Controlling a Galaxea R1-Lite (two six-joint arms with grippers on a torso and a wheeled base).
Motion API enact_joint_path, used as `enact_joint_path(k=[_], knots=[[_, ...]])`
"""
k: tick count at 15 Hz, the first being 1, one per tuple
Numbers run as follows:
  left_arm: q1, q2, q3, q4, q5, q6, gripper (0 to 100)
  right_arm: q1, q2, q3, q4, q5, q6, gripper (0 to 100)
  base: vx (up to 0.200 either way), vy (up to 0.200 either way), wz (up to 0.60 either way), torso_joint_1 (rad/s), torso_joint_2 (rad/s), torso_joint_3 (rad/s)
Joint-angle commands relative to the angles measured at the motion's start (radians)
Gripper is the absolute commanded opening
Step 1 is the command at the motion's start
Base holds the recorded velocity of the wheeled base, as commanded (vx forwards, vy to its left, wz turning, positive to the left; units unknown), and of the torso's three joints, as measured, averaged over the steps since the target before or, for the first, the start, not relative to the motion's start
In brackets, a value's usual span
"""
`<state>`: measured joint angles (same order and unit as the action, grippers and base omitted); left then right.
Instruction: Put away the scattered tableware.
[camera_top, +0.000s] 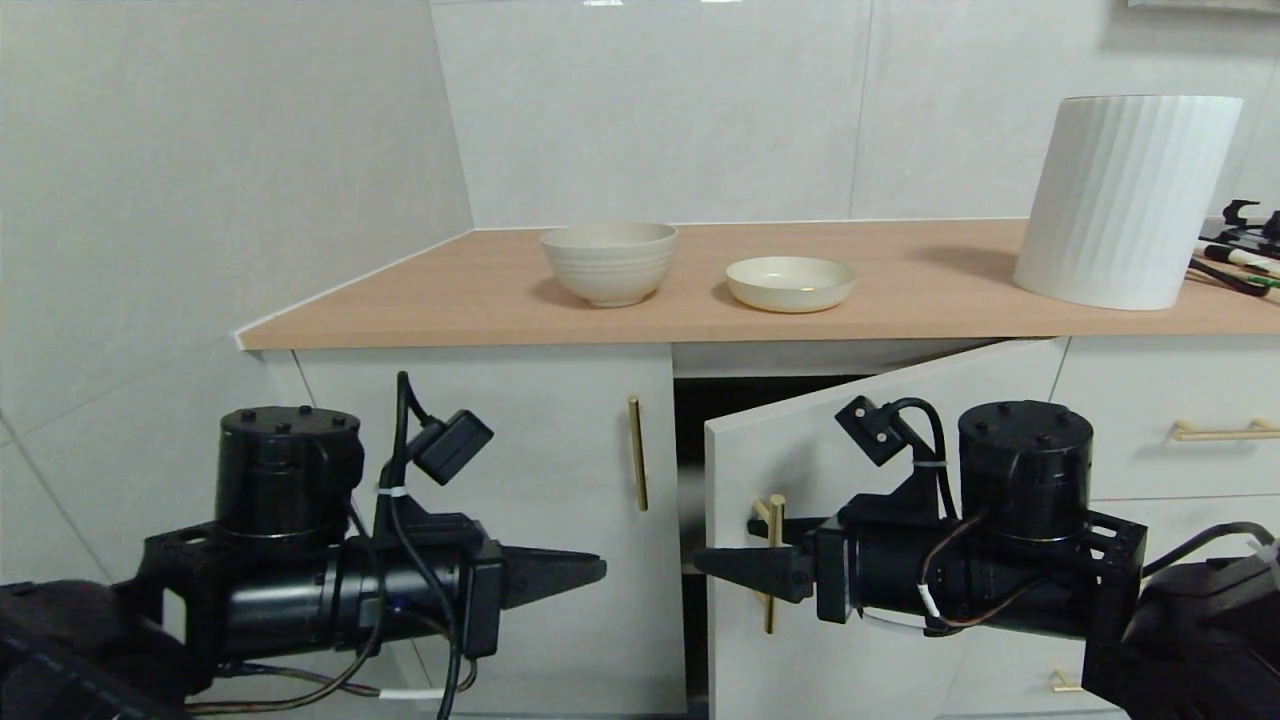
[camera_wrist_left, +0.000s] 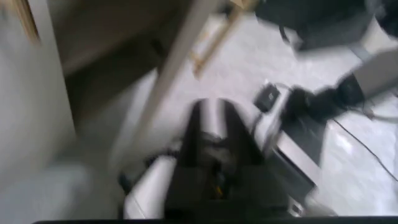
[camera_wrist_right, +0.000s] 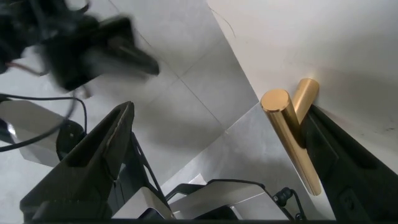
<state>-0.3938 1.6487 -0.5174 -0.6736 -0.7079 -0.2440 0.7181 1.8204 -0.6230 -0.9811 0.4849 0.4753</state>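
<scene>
While the bowl (camera_top: 609, 262) and the little dish (camera_top: 790, 283) sit side by side on the tabletop (camera_top: 420, 300), in the upper middle of the head view, both of your arms are lower down, in front of the cupboard. The bowl is to the left of the dish, and they do not touch. A tall white pot (camera_top: 1130, 200) stands far off at the upper right.

Your right gripper (camera_top: 712, 564) is at the cupboard door (camera_top: 800, 450), which is partly open in the lower middle of the frame. Its fingers (camera_wrist_right: 102, 149) are spread wide. The gold handle (camera_wrist_right: 291, 140) is between them, close against one finger and well apart from the other, so nothing is pinched yet. The handle stands upright, and the fingers point across it from the right.

Your left gripper (camera_top: 598, 570) hangs at the lower left, pointing toward the right one. Its fingers are nearly closed.

I think the door comes first, and your right arm is the nearer one for it. After that, the bowl lies up above the left arm and the dish above the right arm.
</scene>
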Motion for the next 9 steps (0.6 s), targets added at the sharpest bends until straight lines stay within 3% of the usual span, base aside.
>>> enact_joint_path(k=[1, 3, 5, 8, 9], knots=[[-0.007, 0.197, -0.055, -0.155, 0.021, -0.012, 0, 0.000, -0.001, 0.002, 0.001, -0.002, 0.000, 100, 0.000, 0.000, 0.00, 0.000, 0.00, 0.000], [-0.025, 0.327, -0.110, -0.273, 0.033, -0.031, 0, 0.000, -0.009, 0.005, 0.002, -0.002, -0.001, 100, 0.000, 0.000, 0.00, 0.000, 0.00, 0.000], [-0.039, 0.419, -0.156, -0.310, 0.036, -0.104, 0, -0.002, -0.015, 0.014, 0.001, 0.001, -0.003, 100, 0.000, 0.000, 0.00, 0.000, 0.00, 0.000], [-0.077, 0.594, -0.159, -0.560, 0.059, -0.116, 0, -0.002, -0.009, 0.017, 0.001, 0.000, -0.003, 100, 0.000, 0.000, 0.00, 0.000, 0.00, 0.000], [-0.109, 0.638, -0.164, -0.621, 0.123, -0.115, 0, -0.002, -0.012, 0.019, 0.002, 0.000, -0.003, 100, 0.000, 0.000, 0.00, 0.000, 0.00, 0.000]])
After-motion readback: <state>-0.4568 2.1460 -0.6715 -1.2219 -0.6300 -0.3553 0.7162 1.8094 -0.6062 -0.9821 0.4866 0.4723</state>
